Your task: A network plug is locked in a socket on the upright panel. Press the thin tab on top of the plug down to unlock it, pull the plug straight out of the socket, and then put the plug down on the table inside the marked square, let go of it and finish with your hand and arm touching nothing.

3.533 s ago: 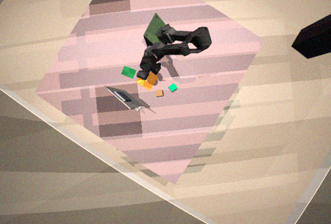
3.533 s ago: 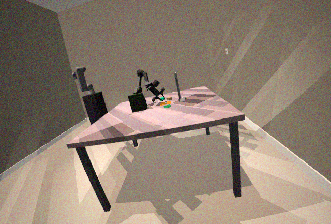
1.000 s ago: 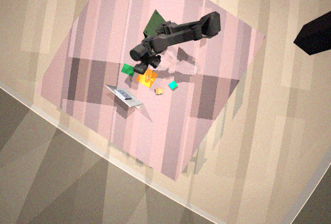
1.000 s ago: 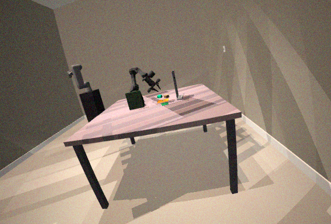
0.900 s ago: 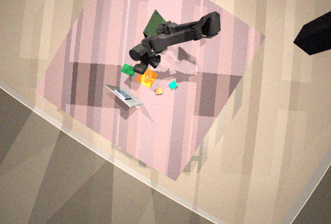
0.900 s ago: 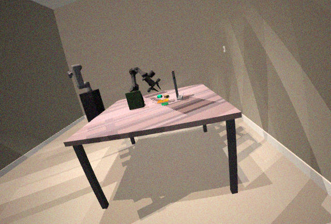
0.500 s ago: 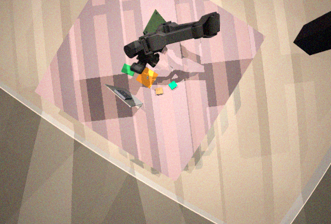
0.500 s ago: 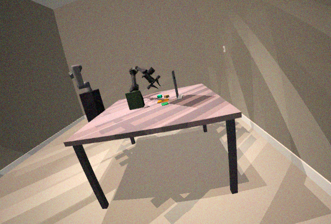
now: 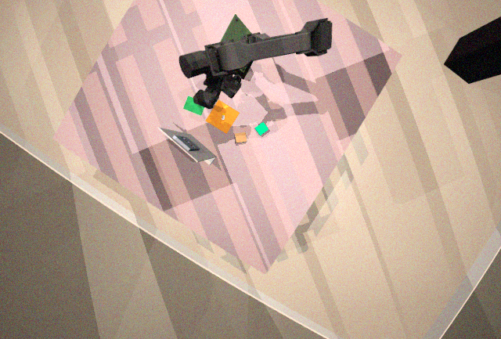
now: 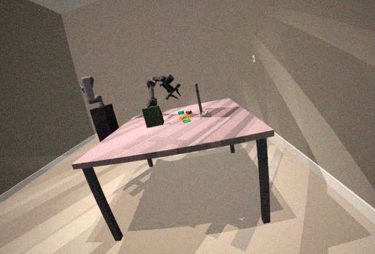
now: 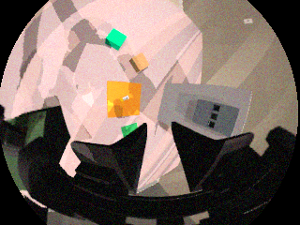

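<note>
The small pale plug [image 9: 222, 117] [image 11: 126, 97] lies on the orange square [image 9: 228, 125] [image 10: 184, 118] [image 11: 133, 86] on the table; its tab is too small to make out. My gripper [image 9: 220, 99] [image 10: 179, 97] [image 11: 159, 126] is partly open and empty, raised above the table near the square and touching nothing that I can see. The upright grey panel [image 9: 204, 152] [image 10: 198, 98] [image 11: 175, 94] stands beyond the square. Its socket block [image 9: 188, 142] [image 11: 216, 114] shows dark openings and no plug in it.
A flat green patch [image 9: 193, 105] [image 10: 186, 121] [image 11: 129, 129] lies beside the orange square. A teal cube [image 9: 261, 128] [image 10: 181, 112] [image 11: 116, 38] and a tan-orange cube [image 9: 240, 138] [image 10: 188, 112] [image 11: 141, 61] sit on its other side. A dark green box [image 9: 236, 30] [image 10: 153, 116] stands near the arm.
</note>
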Controlling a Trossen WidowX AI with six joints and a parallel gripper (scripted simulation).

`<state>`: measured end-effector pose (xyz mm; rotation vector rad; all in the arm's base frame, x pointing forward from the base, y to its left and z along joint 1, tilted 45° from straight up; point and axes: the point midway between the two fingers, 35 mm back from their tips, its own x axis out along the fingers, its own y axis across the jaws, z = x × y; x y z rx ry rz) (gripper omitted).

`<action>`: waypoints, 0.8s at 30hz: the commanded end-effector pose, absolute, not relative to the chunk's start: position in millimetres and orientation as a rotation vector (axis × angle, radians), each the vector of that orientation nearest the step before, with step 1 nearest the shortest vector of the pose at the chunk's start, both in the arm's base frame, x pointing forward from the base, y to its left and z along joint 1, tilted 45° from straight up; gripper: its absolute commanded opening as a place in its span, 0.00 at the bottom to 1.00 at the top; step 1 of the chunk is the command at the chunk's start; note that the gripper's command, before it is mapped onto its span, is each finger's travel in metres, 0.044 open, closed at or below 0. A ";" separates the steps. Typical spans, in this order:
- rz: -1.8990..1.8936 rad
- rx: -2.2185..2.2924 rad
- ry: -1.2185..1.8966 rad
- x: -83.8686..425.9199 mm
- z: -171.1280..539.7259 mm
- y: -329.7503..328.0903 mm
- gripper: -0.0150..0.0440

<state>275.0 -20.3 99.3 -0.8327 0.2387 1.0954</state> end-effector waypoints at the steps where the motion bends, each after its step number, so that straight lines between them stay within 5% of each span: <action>1: 1.097 -0.828 0.231 274.5 108.9 -27.6 0.52; 7: 1.094 -0.826 0.225 273.0 121.2 -36.2 0.52; 18: 1.094 -0.826 0.225 273.0 121.2 -36.2 1.00; 24: 1.094 -0.826 0.225 273.0 121.2 -36.2 1.00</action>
